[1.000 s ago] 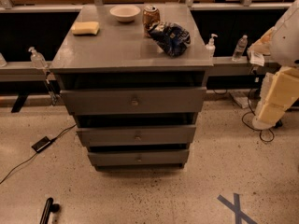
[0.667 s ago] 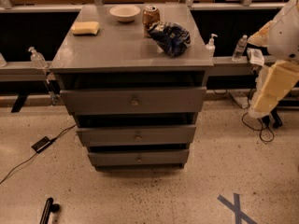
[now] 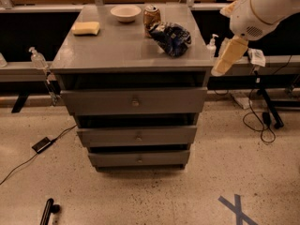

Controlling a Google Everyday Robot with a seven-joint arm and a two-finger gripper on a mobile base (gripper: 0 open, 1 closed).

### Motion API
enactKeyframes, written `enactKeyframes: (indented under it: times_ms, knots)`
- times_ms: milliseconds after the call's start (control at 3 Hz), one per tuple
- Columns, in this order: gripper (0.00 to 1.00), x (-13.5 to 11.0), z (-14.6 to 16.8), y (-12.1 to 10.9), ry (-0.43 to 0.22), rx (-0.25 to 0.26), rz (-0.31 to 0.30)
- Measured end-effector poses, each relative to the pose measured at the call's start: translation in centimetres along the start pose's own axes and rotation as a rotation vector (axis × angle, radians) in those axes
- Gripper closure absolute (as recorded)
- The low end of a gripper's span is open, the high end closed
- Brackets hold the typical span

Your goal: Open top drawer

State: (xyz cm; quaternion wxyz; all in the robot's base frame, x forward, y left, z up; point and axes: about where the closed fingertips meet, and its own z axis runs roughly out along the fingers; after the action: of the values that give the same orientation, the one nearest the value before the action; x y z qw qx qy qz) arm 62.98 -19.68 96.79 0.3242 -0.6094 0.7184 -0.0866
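Note:
The top drawer (image 3: pixel 133 101) is the widest grey front under the cabinet top, with a small round knob (image 3: pixel 135 102) at its centre. It looks closed, with a dark gap above it. Two narrower grey drawers, the middle one (image 3: pixel 137 136) and the bottom one (image 3: pixel 139 159), sit below it. My gripper (image 3: pixel 220 69) is a cream-coloured piece hanging from the white arm (image 3: pixel 262 8) at the upper right. It is beside the cabinet's right top corner, above and right of the top drawer, touching nothing.
On the cabinet top (image 3: pixel 117 50) lie a yellow sponge (image 3: pixel 86 28), a white bowl (image 3: pixel 125 13), a can (image 3: pixel 151 17) and a blue bag (image 3: pixel 171 32). Pump bottles (image 3: pixel 37 57) (image 3: pixel 213 42) stand at both sides. Cables and a black box (image 3: pixel 42 144) lie on the floor; blue tape (image 3: pixel 236 207) marks the front right.
The arm and gripper have swung up and left, from low beside the cabinet to its right top corner. The drawers have not moved.

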Motion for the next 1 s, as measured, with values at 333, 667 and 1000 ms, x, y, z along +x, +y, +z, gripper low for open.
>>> enactKeyframes:
  times_ms: [333, 667, 1000]
  knots:
    - [0.00, 0.0, 0.0, 0.0, 0.000, 0.000, 0.000]
    - [0.00, -1.3, 1.0, 0.6, -0.038, 0.028, 0.018]
    - [0.00, -3.9, 6.2, 4.0, -0.136, 0.017, 0.102]
